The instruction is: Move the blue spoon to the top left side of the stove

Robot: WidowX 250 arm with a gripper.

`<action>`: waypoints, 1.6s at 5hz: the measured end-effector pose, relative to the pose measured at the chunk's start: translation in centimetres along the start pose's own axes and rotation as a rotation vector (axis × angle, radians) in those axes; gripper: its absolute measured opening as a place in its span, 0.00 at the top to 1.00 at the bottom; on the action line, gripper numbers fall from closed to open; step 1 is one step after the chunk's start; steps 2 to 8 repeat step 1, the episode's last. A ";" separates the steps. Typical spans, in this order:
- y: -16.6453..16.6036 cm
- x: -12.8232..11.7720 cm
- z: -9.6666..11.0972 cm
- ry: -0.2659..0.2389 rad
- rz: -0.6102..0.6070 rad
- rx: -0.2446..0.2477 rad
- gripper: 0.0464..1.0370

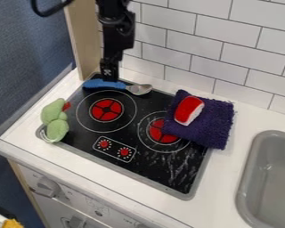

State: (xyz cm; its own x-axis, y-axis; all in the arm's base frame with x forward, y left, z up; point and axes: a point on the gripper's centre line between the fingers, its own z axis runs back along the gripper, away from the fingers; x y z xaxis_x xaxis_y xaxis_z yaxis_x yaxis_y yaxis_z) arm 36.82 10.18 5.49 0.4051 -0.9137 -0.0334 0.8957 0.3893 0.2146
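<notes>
The white counter [222,182] runs from the left edge down to the lower right, with a pale front bearing grey knobs. Behind it, white tiles [222,33] cover the wall across the upper right, and a blue-grey surface [26,53] stands at the upper left. The black stove [168,169] fills the middle of the counter, with two red burners and a small control panel marked with two red spots. At the lower right is the grey sink [278,178]. The black arm [116,26] hangs from the top edge, left of centre, beside a pale upright post [85,35].

Its claw [110,79] is right at the blue handle of the spoon; how far open it is, and whether it has hold of the handle, I cannot tell. A dark purple cloth [210,122] lies partly over the stove's right side and partly on the counter. A light green plush toy [57,129] sits at the stove's left edge. The blue spoon [104,83] is at the stove's far left part, above the left burner, handle to the left, metal bowl to the right. Smallest is a red and white object [189,110] on the cloth.
</notes>
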 end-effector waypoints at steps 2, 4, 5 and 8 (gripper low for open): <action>-0.3 0.1 -0.5 0.002 0.058 -0.018 0.04; -0.3 0.1 -0.5 0.002 0.058 -0.018 0.04; -0.3 0.1 -0.5 0.002 0.058 -0.018 0.04; -0.3 0.1 -0.5 0.002 0.058 -0.018 0.04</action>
